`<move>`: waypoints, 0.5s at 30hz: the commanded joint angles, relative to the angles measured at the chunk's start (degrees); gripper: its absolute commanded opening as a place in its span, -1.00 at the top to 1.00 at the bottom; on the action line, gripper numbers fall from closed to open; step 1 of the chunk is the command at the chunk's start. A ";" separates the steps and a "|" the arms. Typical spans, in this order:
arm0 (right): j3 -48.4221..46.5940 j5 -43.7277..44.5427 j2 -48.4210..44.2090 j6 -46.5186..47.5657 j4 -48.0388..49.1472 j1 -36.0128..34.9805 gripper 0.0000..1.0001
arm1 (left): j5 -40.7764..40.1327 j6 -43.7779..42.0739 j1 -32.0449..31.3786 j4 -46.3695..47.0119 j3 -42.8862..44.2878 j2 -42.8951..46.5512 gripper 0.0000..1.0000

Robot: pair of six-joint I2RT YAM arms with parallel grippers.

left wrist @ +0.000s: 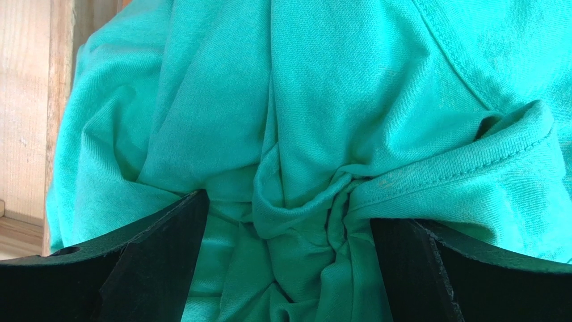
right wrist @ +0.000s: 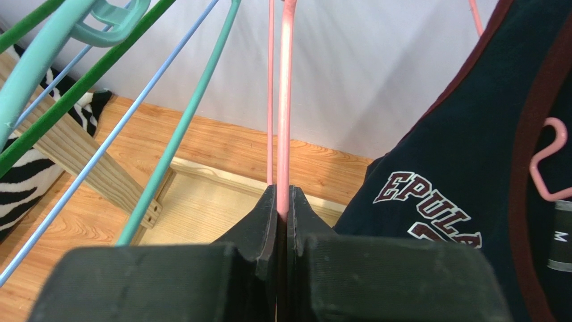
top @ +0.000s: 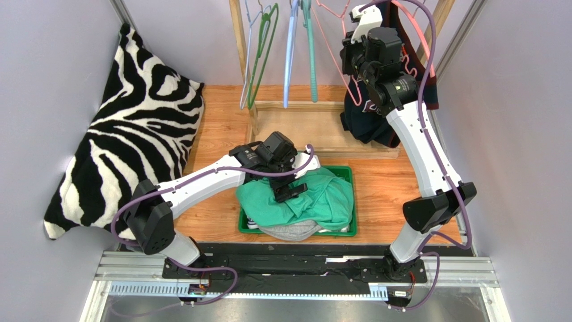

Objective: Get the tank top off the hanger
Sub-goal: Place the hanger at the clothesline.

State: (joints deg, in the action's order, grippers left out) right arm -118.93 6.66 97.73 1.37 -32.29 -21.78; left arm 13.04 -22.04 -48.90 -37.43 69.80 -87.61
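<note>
The right claw (right wrist: pixel 282 201) is pressed together on the thin rod of a pink hanger (right wrist: pixel 287 100), its arm reaching high at the rack. The navy tank top (right wrist: pixel 456 154) hangs just beside it. It is likely light, limp and stretchy, best pinched at a strap or hem. The left claw (left wrist: pixel 289 228), spread wide, hovers over a green garment (left wrist: pixel 336 100) in the bin (top: pixel 347 173), arm stretched low.

Top external: high behind the arm bases, looking down over the whole wooden counter (top: pixel 379 181).
Left wrist: very close, facing down onto the crumpled teal cotton garment (left wrist: pixel 336 100), also seen from above.
Right wrist: close along the thin pink plastic hanger (right wrist: pixel 285 100), facing the rear wall.
</note>
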 commanded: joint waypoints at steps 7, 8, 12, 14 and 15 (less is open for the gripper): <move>1.95 -2.00 0.18 -2.59 2.76 0.07 1.00 | 2.43 3.76 -0.14 -14.58 16.38 4.30 -0.98; 2.39 -2.26 0.18 -2.77 2.68 0.07 1.00 | 2.87 3.41 -0.14 -16.95 18.77 3.68 -0.98; 2.66 -2.87 0.18 -3.39 1.97 -0.02 1.00 | 6.55 1.21 -0.23 -27.16 27.74 2.01 -0.98; 2.48 -3.23 0.00 -3.56 1.36 -0.02 0.96 | 7.17 0.34 -0.14 -28.66 31.18 2.44 -0.98; 2.31 -3.49 -0.09 -3.65 0.75 -0.02 0.86 | 7.35 0.07 -0.14 -28.84 32.06 3.14 -0.98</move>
State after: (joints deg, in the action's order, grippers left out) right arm -116.07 4.51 98.17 -0.80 -32.29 -21.78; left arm 16.97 -20.25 -48.95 -58.46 97.06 -86.56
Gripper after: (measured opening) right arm 0.035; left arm 0.990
